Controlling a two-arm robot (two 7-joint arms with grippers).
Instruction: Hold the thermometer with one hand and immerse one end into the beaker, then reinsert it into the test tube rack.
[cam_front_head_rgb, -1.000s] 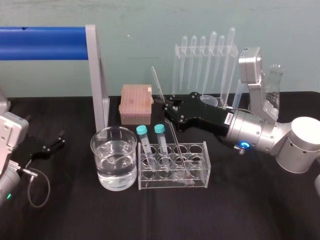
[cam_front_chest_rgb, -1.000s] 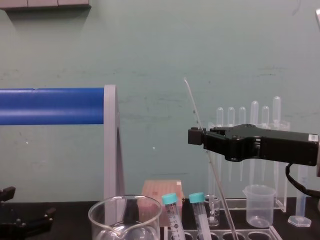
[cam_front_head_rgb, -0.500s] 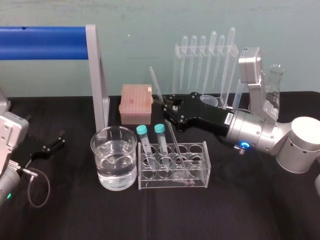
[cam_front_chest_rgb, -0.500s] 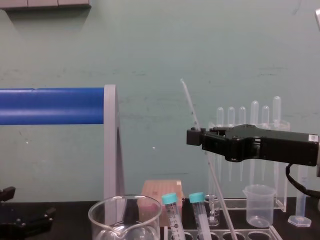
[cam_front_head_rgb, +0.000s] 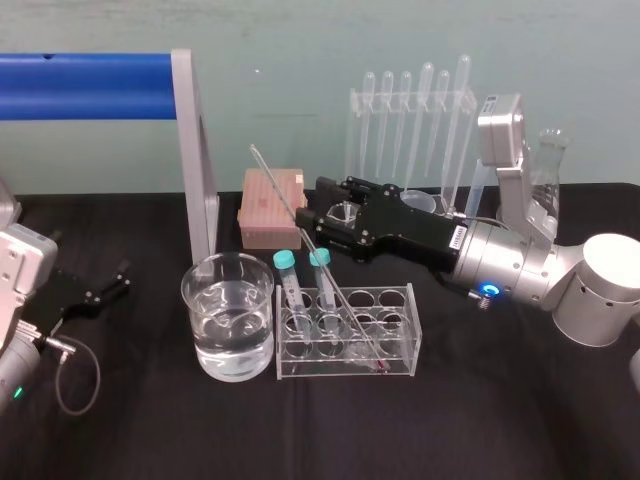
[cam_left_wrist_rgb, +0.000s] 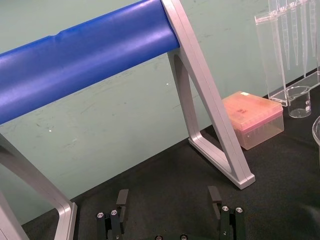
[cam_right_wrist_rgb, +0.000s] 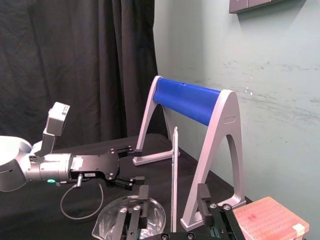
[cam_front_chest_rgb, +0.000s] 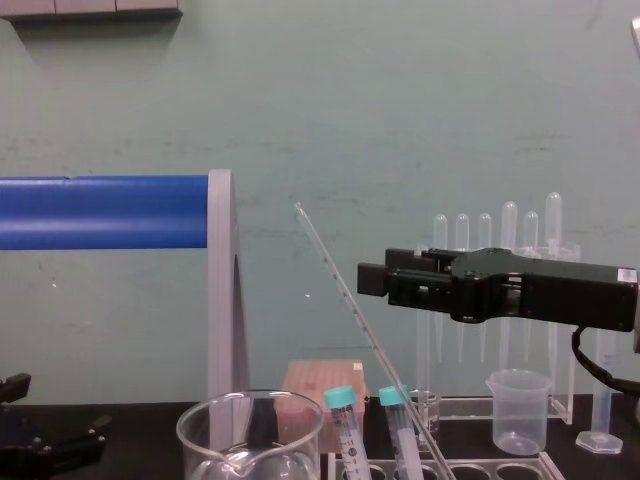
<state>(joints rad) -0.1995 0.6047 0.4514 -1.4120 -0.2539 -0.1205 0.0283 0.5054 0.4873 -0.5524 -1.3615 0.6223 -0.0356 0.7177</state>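
Right gripper, head view: the right gripper (cam_front_head_rgb: 318, 210) hung above and behind the test tube rack (cam_front_head_rgb: 405, 330), its black fingers spread and clasping nothing.
Thermometer, head view: the thermometer (cam_front_head_rgb: 272, 181) had its red bulb low in the rack, toward the right end. The rod slanted up to the robot's left, past the fingertips.
Beaker, head view: the beaker (cam_front_head_rgb: 200, 330), part full of clear liquid, stood just left of the rack, apart from the rod.
Neighbours, head view: two teal-capped tubes (cam_front_head_rgb: 284, 260) stood in the rack's left holes. A pink tip box (cam_front_head_rgb: 272, 205) and a pipette frame (cam_front_head_rgb: 410, 110) stood behind.
Left gripper, head view: the left gripper (cam_front_head_rgb: 124, 277) lay at the table's left, well apart from the beaker.
Left gripper, left wrist view: its fingers (cam_left_wrist_rgb: 215, 196) were parted and empty over black cloth (cam_left_wrist_rgb: 165, 175), with the blue bar stand (cam_left_wrist_rgb: 85, 55) beyond.
Right gripper, right wrist view: the rod (cam_right_wrist_rgb: 174, 170) rose between the two fingers (cam_right_wrist_rgb: 201, 192) with a gap on each side, touching neither. The beaker (cam_right_wrist_rgb: 107, 215) lay beyond.
Thermometer, chest view: its lean showed plainly (cam_front_chest_rgb: 327, 260), the top end above the gripper (cam_front_chest_rgb: 375, 272). A small plastic beaker (cam_front_chest_rgb: 518, 410) and a tiny glass beaker (cam_front_chest_rgb: 425, 415) stood behind.
Writing: the scale marks were dark ticks, too fine to read.
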